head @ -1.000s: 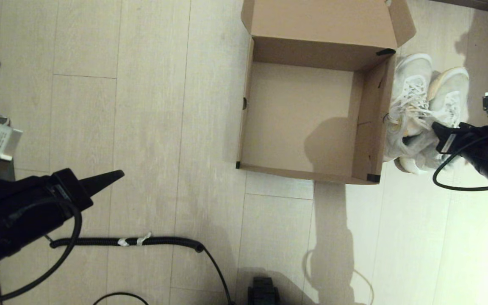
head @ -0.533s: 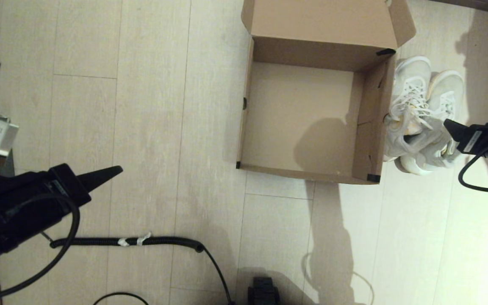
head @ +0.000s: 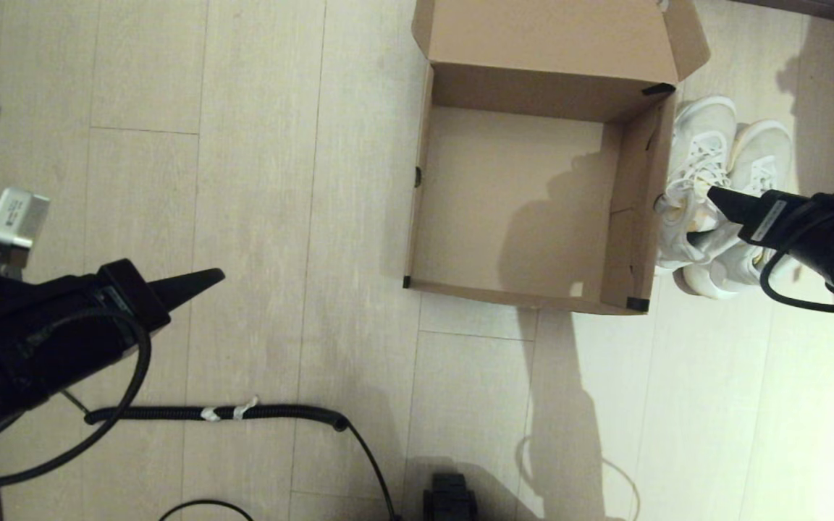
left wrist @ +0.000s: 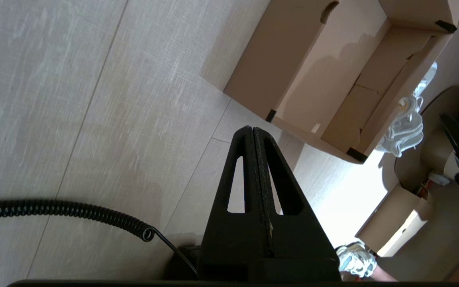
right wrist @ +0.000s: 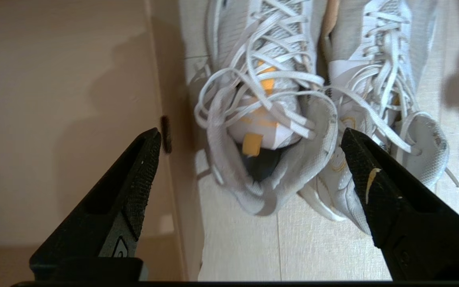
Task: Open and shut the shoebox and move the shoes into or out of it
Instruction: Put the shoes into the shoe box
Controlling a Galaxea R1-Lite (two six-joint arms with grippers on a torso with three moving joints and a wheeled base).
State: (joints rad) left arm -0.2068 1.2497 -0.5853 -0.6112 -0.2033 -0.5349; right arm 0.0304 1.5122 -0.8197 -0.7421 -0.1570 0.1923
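Clearly no writing can be read on the shoebox (head: 518,202), standing open on pale wooden floor (head: 243,181); right gripper (right wrist: 249,147) spreads wide above the shoes (right wrist: 293,99) (left gripper (left wrist: 253,133) is pressed closed, idle).

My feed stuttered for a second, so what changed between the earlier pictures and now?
The right gripper has swung back in over the shoes, toward the box, after pulling away briefly. Its fingers are open above the nearer shoe's collar, gripping nothing. The shoes were nudged closer together early on and now sit beside the box. The left gripper drifted slightly and is shut. The box stayed open and empty.
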